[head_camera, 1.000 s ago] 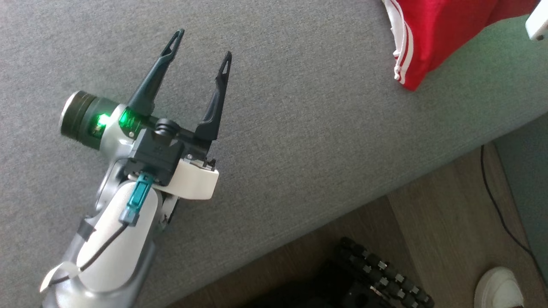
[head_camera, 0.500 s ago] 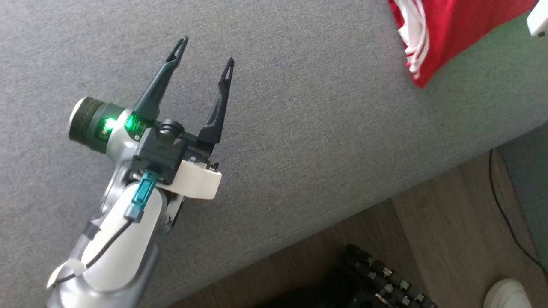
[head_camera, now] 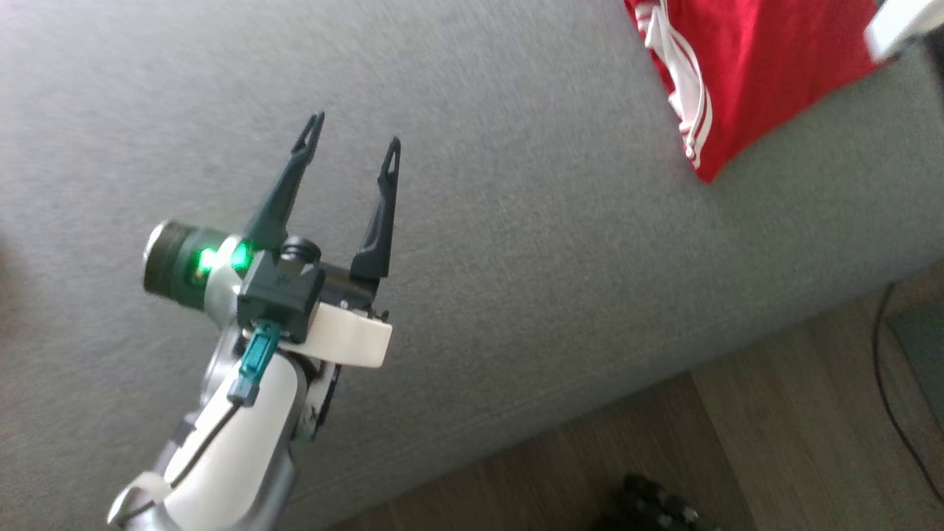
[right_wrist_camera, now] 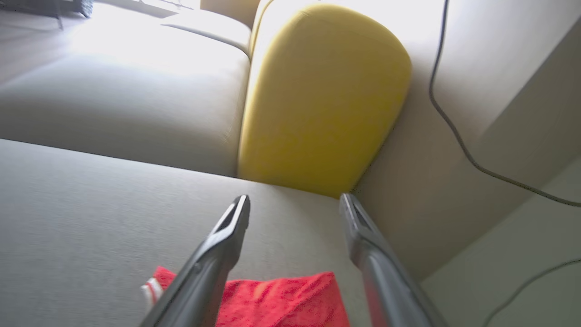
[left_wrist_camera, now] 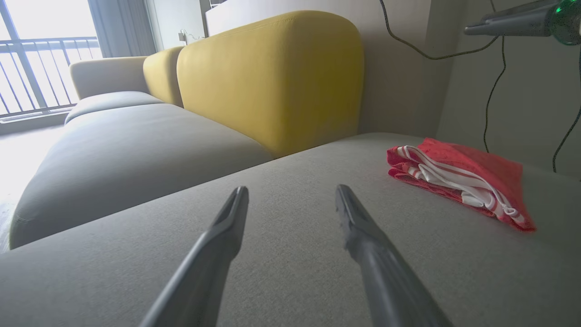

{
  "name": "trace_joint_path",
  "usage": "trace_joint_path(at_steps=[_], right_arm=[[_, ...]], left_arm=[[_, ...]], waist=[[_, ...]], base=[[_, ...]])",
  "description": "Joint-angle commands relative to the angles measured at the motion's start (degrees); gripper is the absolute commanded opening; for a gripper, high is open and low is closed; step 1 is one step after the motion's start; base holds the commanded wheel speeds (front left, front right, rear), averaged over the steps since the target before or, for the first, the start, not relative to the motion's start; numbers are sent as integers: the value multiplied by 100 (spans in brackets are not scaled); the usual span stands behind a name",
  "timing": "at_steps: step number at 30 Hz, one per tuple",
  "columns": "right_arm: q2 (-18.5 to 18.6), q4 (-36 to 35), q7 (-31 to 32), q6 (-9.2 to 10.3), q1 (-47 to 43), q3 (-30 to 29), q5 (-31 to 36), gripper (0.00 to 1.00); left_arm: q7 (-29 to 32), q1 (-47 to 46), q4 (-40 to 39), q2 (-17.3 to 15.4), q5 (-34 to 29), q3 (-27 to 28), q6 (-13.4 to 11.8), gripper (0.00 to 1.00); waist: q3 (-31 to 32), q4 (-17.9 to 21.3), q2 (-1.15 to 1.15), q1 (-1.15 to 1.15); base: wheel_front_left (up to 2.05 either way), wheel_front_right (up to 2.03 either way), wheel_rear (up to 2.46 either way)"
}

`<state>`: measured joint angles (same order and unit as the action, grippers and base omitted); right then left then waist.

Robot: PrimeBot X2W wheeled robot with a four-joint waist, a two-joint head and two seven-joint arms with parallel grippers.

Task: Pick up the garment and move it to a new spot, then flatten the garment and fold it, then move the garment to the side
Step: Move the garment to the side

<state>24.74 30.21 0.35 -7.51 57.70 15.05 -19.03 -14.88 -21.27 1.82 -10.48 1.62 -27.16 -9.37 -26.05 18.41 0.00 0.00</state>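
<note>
Grey sofa seat (head_camera: 516, 221) is carrying the red garment (left_wrist_camera: 458, 175), lying well right of the left gripper (head_camera: 355, 130), fingers gaping and empty. Right gripper (right_wrist_camera: 295, 199) is hovering over it, spread, holding nothing.

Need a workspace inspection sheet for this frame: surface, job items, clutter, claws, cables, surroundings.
Surface: grey sofa seat, bare fabric.
Job's things: red garment with white stripes, folded-looking, lying at the seat's right end.
Clutter: dark blurred object on the floor.
Claws: left claw open over bare seat, holding nothing; right claw open, garment below it.
Cables: black floor cable; wall cable hanging.
Surroundings: yellow cushion, wood floor, window.
</note>
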Motion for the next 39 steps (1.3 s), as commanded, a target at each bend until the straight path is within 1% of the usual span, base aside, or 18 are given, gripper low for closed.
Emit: trace_joint_path(at_steps=[1, 8, 13, 17, 22, 25, 28, 33, 39], right_arm=[[-46, -249, 34, 2, -213, -31, 47, 100], [-459, -1312, 64, 2, -1113, -52, 179, 100], [-850, -1802, -125, 2, -1948, -259, 202, 100], [-1272, -1944, -402, 2, -2710, -559, 255, 100], [-1680, -1850, -934, 2, -3590, -706, 745, 100], [-1955, -1720, -1243, 2, -3975, -1020, 922, 100], [-2090, -1714, -1426, 2, -4260, -1181, 1205, 100], [-2172, -1813, -1523, 2, -4650, -1307, 1577, 100], [-2183, -2162, -1532, 2, -4912, -1544, 1356, 100]], left_arm=[[-12, 28, -220, -9, 26, 174, -52, 100], [-12, 533, -343, 105, 148, 465, -262, 100], [-12, 914, -435, 141, 202, 749, -364, 100], [-12, 1190, -469, 192, 231, 973, -403, 100], [-12, 1539, -440, 244, 214, 1135, -373, 100], [-12, 1720, -375, 259, 187, 1186, -322, 100], [-12, 1854, -329, 293, 177, 1249, -284, 100], [-12, 2017, -419, 418, 159, 1324, -219, 100], [-12, 2179, -415, 506, 72, 1296, -171, 100]], waist=[[446, -303, 0, 0], [1139, -824, 0, 0], [1485, -1238, 0, 0], [1713, -1561, 0, 0], [1954, -1891, 0, 0], [2073, -2033, 0, 0], [2164, -2123, 0, 0], [2261, -2200, 0, 0], [2280, -2233, 0, 0]], base=[[0, 0, 0], [0, 0, 0], [0, 0, 0], [0, 0, 0], [0, 0, 0], [0, 0, 0], [0, 0, 0], [0, 0, 0], [0, 0, 0]])
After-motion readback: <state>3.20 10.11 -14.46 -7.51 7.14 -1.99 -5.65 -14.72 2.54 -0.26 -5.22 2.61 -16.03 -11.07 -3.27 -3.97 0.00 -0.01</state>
